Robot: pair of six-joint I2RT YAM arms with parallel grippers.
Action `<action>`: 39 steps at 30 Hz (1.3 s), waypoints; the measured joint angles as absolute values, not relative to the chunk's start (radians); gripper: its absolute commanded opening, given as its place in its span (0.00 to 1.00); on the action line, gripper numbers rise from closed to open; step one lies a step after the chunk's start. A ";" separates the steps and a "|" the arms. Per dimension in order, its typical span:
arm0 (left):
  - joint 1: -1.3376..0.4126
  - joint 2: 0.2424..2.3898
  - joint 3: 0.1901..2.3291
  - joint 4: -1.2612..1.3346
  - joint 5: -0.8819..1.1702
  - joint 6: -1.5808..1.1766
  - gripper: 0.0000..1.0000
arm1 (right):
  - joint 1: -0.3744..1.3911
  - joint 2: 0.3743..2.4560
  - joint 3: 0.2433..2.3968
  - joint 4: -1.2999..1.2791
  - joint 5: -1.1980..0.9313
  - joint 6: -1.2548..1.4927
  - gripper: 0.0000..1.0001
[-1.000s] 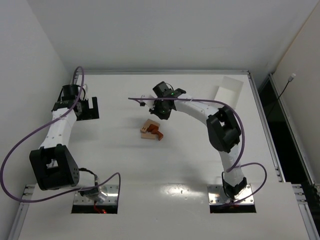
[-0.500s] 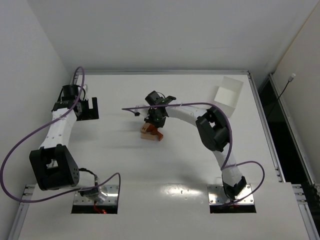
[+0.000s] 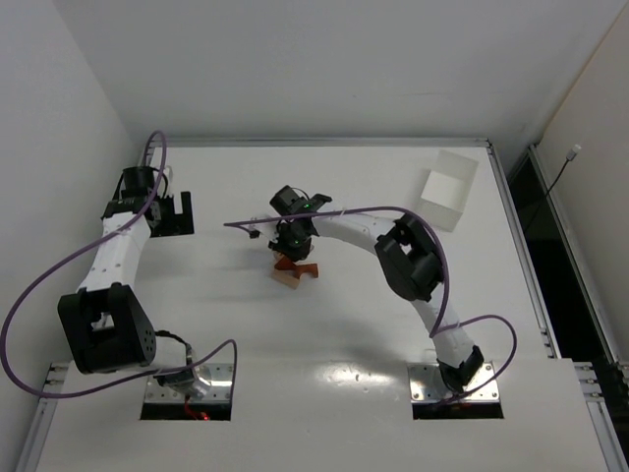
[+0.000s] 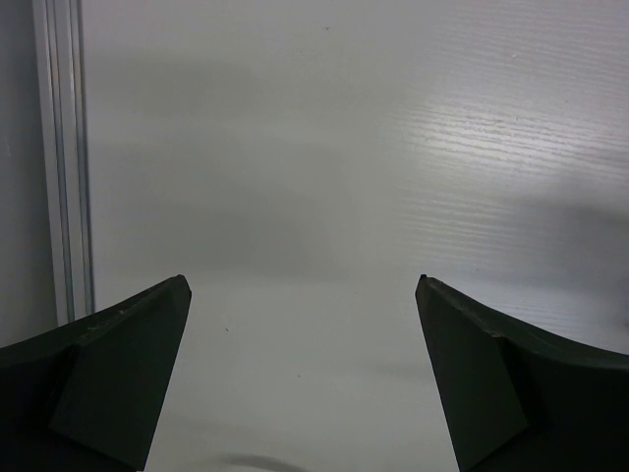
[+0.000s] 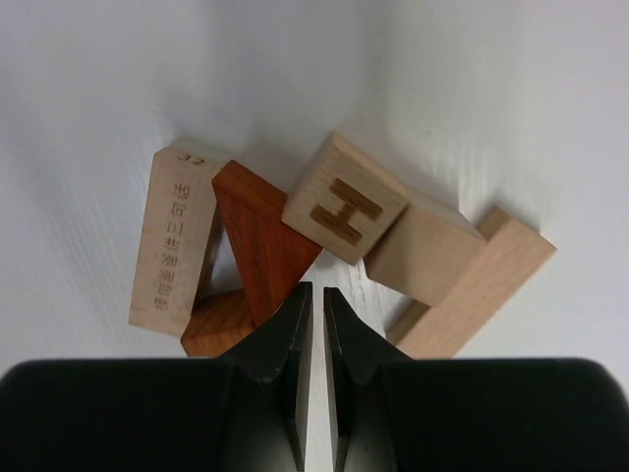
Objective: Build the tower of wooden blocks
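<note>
My right claw (image 5: 314,290), swung leftward, is hovering over the wood blocks (image 5: 344,211), pressed together and empty; I'm planning on spreading it, then straddling one block squarely.

Overhead cam, wrist close-ups; blocks (image 5: 339,211) shared

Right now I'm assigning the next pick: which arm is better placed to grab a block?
Right: the right end effector hovers over the wooden blocks; the left end effector sits far off to the left.
</note>
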State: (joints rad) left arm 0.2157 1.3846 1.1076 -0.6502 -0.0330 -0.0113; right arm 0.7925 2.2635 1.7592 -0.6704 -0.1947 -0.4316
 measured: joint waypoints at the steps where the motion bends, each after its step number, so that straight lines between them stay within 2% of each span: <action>1: 0.216 1.386 1.108 -0.650 -0.033 -0.011 0.99 | 0.795 2.269 1.762 -0.671 -0.192 -0.429 0.09; 3: 0.216 1.388 1.108 -0.650 -0.033 -0.011 0.99 | 0.800 2.283 1.763 -0.669 -0.182 -0.422 0.10; 7: 0.216 1.402 1.108 -0.649 -0.033 -0.011 0.99 | 0.792 2.294 1.760 -0.664 -0.138 -0.400 0.23; 13: 0.216 1.430 1.108 -0.646 -0.026 -0.012 0.99 | 0.718 2.253 1.708 -0.628 -0.086 -0.384 0.34; 15: 0.216 1.439 1.108 -0.645 -0.024 -0.012 0.99 | 0.694 2.240 1.707 -0.627 -0.080 -0.376 0.41; 22: 0.216 1.457 1.110 -0.639 -0.022 -0.012 0.99 | 0.664 2.200 1.715 -0.621 -0.083 -0.360 0.44; 28: 0.216 1.472 1.115 -0.638 -0.022 -0.012 0.99 | 0.670 2.203 1.759 -0.604 -0.108 -0.372 0.60; 39: 0.223 1.473 1.117 -0.640 -0.022 -0.012 0.99 | 0.670 2.259 1.773 -0.569 -0.144 -0.504 0.61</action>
State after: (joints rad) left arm 0.2234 1.4727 1.1172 -0.6395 -0.0223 -0.0116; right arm 0.6697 2.2593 1.7729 -0.5694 -0.1436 -0.5037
